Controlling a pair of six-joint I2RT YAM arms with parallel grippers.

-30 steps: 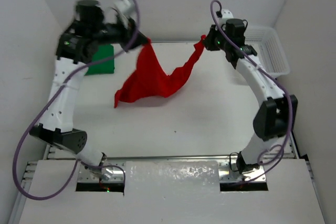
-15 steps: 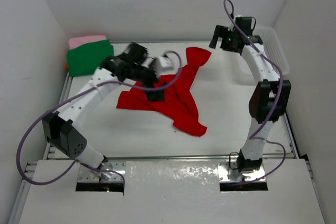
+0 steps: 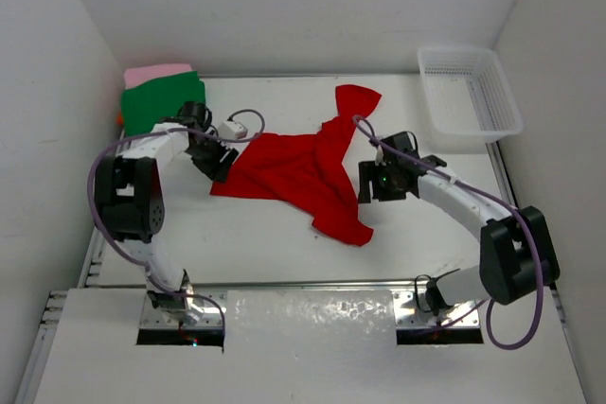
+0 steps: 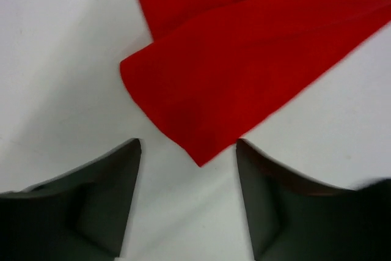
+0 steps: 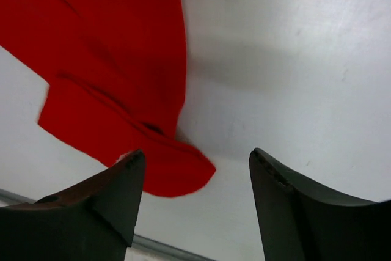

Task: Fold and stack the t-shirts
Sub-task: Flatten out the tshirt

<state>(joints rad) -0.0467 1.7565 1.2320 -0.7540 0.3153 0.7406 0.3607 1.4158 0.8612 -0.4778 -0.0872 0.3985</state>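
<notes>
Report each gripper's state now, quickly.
Left gripper: open, holding nothing, over a corner of the red t-shirt.
Right gripper: open, holding nothing, over the same shirt's edge.

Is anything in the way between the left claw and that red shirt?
Nothing visible. The left claw is open right at the red shirt's corner, with only bare table around it.
</notes>
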